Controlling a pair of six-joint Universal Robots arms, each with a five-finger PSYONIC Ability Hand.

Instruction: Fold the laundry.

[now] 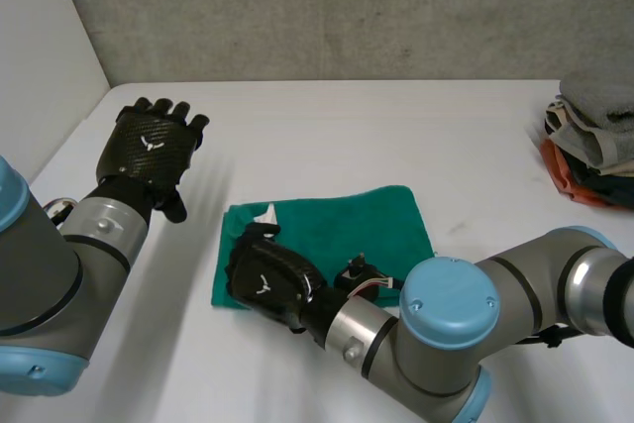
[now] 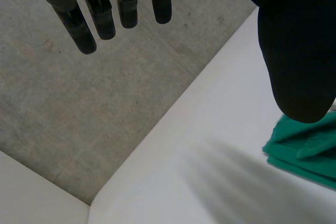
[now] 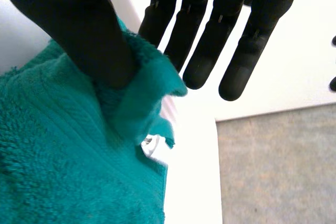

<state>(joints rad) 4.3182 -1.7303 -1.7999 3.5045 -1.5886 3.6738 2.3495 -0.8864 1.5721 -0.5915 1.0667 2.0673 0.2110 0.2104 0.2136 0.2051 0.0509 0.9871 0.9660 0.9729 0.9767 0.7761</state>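
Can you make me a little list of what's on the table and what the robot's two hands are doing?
Table: white table
Towel: green terry towel, folded, lying flat on the table
Right hand: right hand at the towel's left edge, pinching it between thumb and fingers
Left hand: left hand open, raised beside the towel, holding nothing
Other laundry: pile of folded clothes at the table's right edge
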